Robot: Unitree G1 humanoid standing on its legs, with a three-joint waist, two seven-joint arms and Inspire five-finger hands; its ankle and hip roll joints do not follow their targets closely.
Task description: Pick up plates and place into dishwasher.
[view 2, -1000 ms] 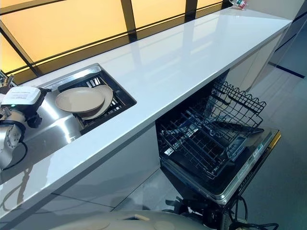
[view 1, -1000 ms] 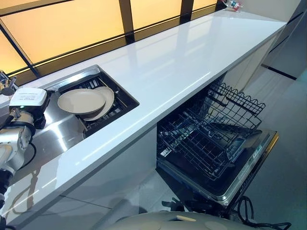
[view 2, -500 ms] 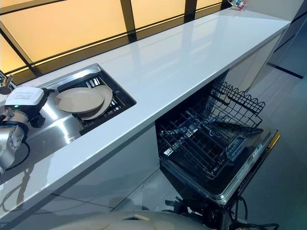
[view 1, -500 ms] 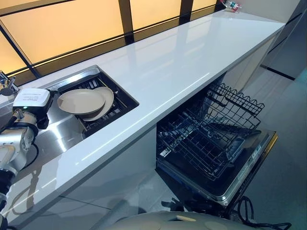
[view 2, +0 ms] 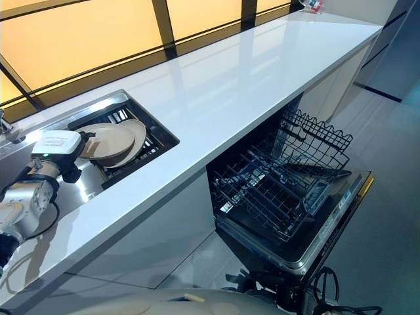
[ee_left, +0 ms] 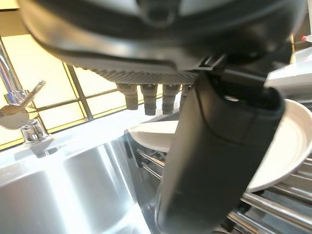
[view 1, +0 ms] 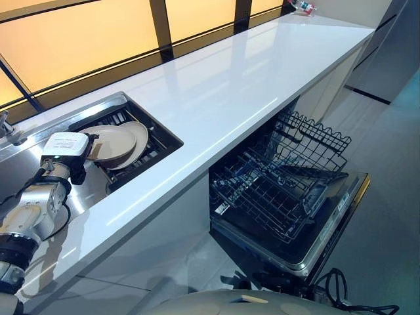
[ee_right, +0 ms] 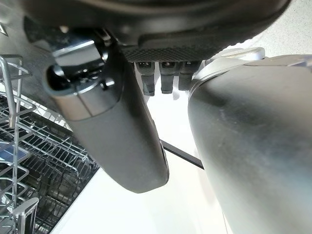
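Note:
Two beige plates point(view 1: 115, 143) lie stacked on a black rack point(view 1: 154, 141) in the sink; the lower plate point(view 1: 139, 134) sticks out to the right. My left hand point(view 1: 80, 164) hovers at the stack's left edge with its fingers straight and nothing held. In the left wrist view its thumb point(ee_left: 214, 161) stands before the plates point(ee_left: 287, 146). The dishwasher point(view 1: 328, 243) stands open below the counter, its wire baskets point(view 1: 275, 190) pulled out. My right hand point(ee_right: 122, 131) hangs relaxed and holds nothing, with the dishwasher basket point(ee_right: 29, 161) beside it.
A long white countertop point(view 1: 230, 85) runs from the sink to the far right, with a small object point(view 1: 303, 6) at its far end. A chrome faucet point(ee_left: 19, 112) stands behind the steel basin point(ee_left: 73, 180). The lowered dishwasher door juts out into the floor space.
My left hand has moved right across the sink and now reaches the plates' left edge. The view has shifted slightly as well. The plates have not moved.

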